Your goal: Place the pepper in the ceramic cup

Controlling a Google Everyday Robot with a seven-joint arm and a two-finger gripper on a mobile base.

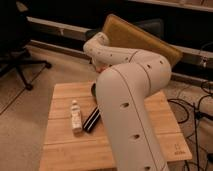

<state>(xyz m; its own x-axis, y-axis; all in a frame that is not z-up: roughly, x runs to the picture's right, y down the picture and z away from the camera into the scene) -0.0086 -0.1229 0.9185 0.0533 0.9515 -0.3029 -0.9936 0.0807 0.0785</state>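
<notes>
My white arm (125, 95) fills the middle of the camera view and bends over the back of the wooden table (60, 145). My gripper is hidden behind the arm, somewhere over the table's far edge. The pepper and the ceramic cup are hidden too. Only a dark sliver (93, 90) shows at the arm's left edge; it may be the rim of the green bowl.
A small white bottle (75, 116) stands on the left half of the table, with a dark flat bar (91, 120) lying just to its right. A tan board (142, 37) leans behind the table. An office chair (15, 55) stands at the left and cables (200, 107) lie at the right.
</notes>
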